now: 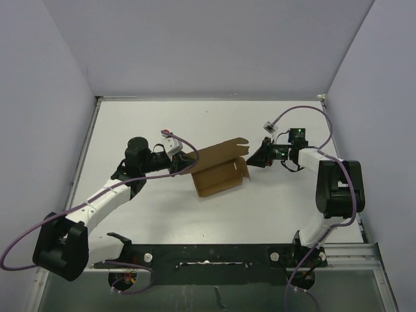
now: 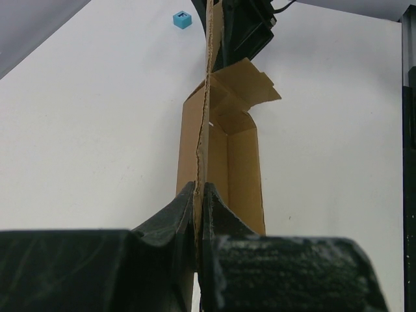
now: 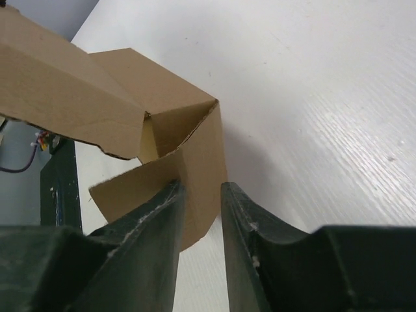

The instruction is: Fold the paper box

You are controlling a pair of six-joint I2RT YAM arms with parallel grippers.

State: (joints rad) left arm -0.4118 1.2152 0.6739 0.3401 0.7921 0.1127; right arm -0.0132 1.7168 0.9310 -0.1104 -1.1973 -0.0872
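The paper box (image 1: 218,170) is a brown cardboard carton, partly formed, lying mid-table with open flaps. My left gripper (image 1: 190,164) is shut on the box's left edge; in the left wrist view the jaws (image 2: 199,190) pinch a thin cardboard panel (image 2: 244,162) seen edge-on. My right gripper (image 1: 251,160) is at the box's right end. In the right wrist view its jaws (image 3: 201,187) stand slightly apart in front of a side flap of the box (image 3: 201,156). The left finger (image 3: 156,221) touches the flap and a gap shows at the right finger.
A tiny blue block on my right gripper's camera shows beyond the box. Grey walls enclose the table on three sides. A black rail (image 1: 208,255) runs along the near edge between the arm bases.
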